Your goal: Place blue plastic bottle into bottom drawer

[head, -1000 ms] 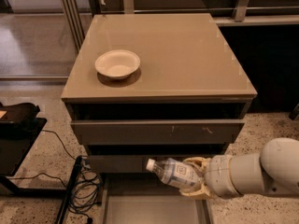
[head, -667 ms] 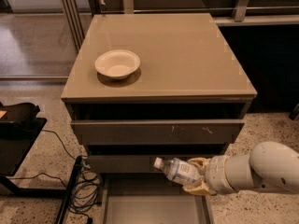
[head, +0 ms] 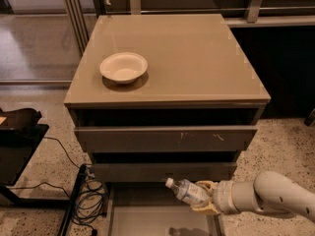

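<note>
Half done, I'd say: the yellowish two-finger gripper, lower right of frame, clasps the small clear blue-labelled plastic bottle above the open grey bottom drawer; lowering and release remain.

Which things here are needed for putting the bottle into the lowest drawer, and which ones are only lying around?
Needed for the job:
- blue plastic bottle, held by the gripper at lower right
- bottom drawer, pulled open below the bottle

Only lying around:
- white bowl on the cabinet top
- upper drawers
- black cables on the floor
</note>
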`<act>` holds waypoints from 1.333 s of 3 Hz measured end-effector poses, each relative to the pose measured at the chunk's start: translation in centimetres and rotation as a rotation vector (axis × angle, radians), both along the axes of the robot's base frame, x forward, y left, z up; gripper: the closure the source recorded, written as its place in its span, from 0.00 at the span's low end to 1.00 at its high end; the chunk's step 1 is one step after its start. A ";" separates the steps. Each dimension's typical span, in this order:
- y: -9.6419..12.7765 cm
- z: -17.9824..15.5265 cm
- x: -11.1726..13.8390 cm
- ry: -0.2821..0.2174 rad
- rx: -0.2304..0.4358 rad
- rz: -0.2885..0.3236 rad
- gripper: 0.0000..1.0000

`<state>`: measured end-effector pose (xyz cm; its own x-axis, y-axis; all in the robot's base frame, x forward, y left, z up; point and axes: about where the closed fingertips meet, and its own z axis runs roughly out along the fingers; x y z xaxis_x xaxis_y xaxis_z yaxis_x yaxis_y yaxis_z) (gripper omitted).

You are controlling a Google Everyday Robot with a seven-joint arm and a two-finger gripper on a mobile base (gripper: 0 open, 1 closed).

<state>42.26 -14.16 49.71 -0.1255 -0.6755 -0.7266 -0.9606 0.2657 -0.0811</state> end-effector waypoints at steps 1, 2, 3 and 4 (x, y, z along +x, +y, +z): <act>0.0 0.0 0.0 0.000 0.000 0.000 1.00; -0.2 -3.3 0.6 0.023 0.012 -0.043 1.00; -1.4 -9.1 1.6 0.060 0.050 -0.085 1.00; -1.6 -15.4 2.0 0.108 0.098 -0.101 1.00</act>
<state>44.23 -15.78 34.28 -0.2696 -0.5824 -0.7669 -0.9305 0.3625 0.0518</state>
